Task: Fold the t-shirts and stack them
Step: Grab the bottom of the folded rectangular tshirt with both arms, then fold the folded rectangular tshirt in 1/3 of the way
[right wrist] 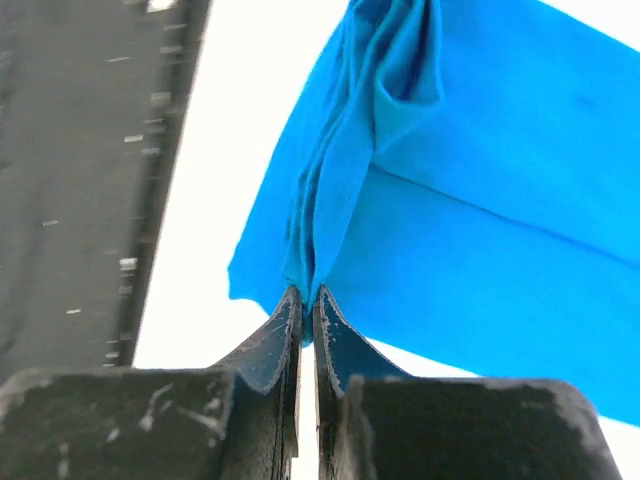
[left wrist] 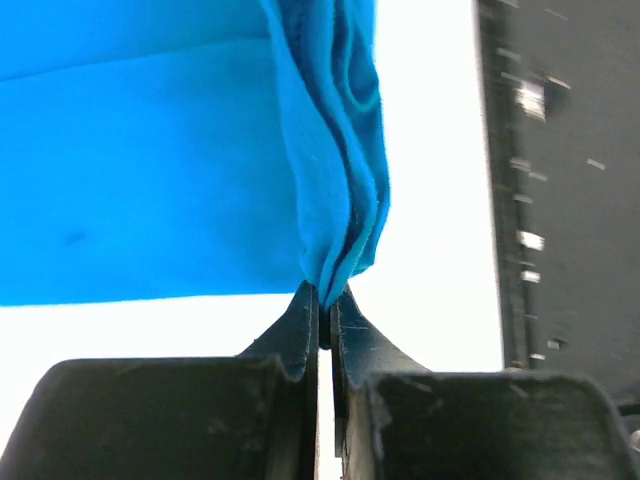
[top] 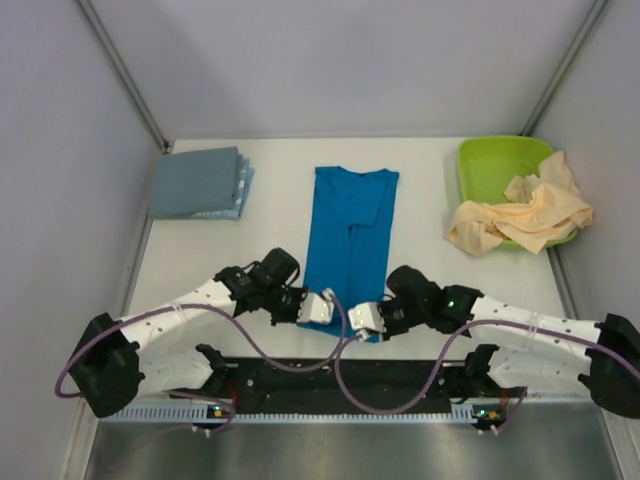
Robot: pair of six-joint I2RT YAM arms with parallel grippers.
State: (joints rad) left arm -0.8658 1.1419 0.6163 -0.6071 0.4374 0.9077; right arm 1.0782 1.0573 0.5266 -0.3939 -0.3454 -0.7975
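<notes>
Hem pinched at both corners, ready for the end-over-end fold

The bright blue short-sleeved cloth t-shirt [top: 350, 225] lies in the middle of the white surface [top: 200, 270] as a long narrow strip. Its sides are already turned in, the collar is at the far end and the hem is nearest the arms. The left fingers [left wrist: 322, 305] are pressed together on a bunched corner of that hem, with several layers of cloth rising out of the closed tips. The right fingers [right wrist: 295, 305] are clamped the same way on the other corner. Neither pair shows any gap in the wrist views.

The step in hand looks like the lengthwise halving of the blue shirt. The next move probably calls for both arms to lift together and carry the hem toward the collar. They would need to keep level and the same distance apart so the strip stays taut and square, then lay it down and let go.

The stack of dull grey-blue folded shirts [top: 195, 183] sits at the far left and is the likely destination. The pale cream-peach crumpled shirt [top: 525, 215] hangs over the rim of the lime-green plastic tub [top: 490, 160] at the far right, not yet folded
</notes>
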